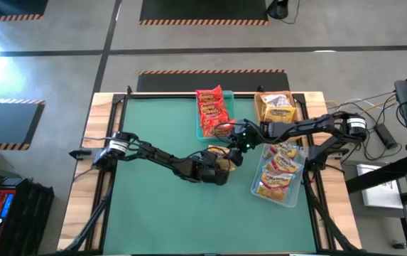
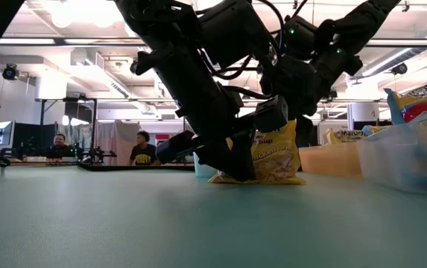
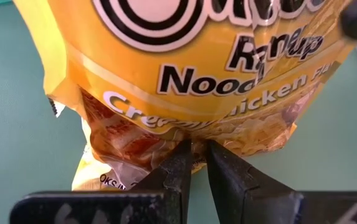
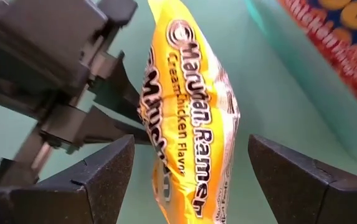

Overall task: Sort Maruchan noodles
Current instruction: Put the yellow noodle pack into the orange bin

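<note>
**Handing over the yellow packet**

The left end effector [image 3: 194, 163] is pinched tight on the lower edge of a yellow-orange Maruchan packet [image 4: 190, 124], standing it on edge on the green worktop [image 1: 160, 206], just in front of the teal tray [image 1: 204, 131] of red packets. The right end effector [image 4: 190, 177] straddles that packet, fingers spread wide, holding nothing. It should probably close across the firm noodle block, not the slippery crinkled film, before the left lets go.
</note>
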Available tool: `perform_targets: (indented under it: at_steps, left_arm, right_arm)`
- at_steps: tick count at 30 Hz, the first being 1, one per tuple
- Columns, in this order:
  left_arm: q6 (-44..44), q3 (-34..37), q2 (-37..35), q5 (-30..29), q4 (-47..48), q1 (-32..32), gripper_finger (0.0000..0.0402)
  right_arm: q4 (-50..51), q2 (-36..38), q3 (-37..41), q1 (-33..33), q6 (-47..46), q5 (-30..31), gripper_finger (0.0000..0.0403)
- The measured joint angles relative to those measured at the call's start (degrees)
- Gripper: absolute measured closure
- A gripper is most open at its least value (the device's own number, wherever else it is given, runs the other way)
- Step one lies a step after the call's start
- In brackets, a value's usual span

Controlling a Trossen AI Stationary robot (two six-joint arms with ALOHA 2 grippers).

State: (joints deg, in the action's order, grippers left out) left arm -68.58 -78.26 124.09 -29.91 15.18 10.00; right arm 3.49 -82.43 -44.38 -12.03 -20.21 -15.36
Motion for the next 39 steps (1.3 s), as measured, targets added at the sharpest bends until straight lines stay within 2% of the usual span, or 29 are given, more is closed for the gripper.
perform_targets:
  at_steps: [6, 17, 33, 35, 39]
  left_arm:
    - [0.0, 0.02, 0.0, 0.0, 0.05, -0.04, 0.0366]
    - [0.02, 0.04, 0.0, -0.49, 0.41, -0.09, 0.0366]
    - [-2.02, 0.15, 0.0, -2.59, 0.51, -0.04, 0.0366]
    - [-3.78, 0.15, -0.04, -4.31, 0.42, 0.07, 0.0366]
    - [-8.18, 0.48, -0.78, -13.08, 1.68, 1.65, 0.0365]
  right_arm:
    - [-2.15, -2.53, 0.0, 0.05, -0.18, -4.7, 0.0103]
    - [-6.09, -7.25, -0.02, 0.17, 0.01, -3.91, 0.0127]
    - [-5.97, -7.17, -0.02, 0.11, 0.9, -3.72, 0.023]
    - [-5.99, -7.17, -0.02, 0.09, 0.85, -3.65, 0.0243]
    - [-6.15, -7.21, -0.02, 0.0, 0.78, -3.33, 0.0266]
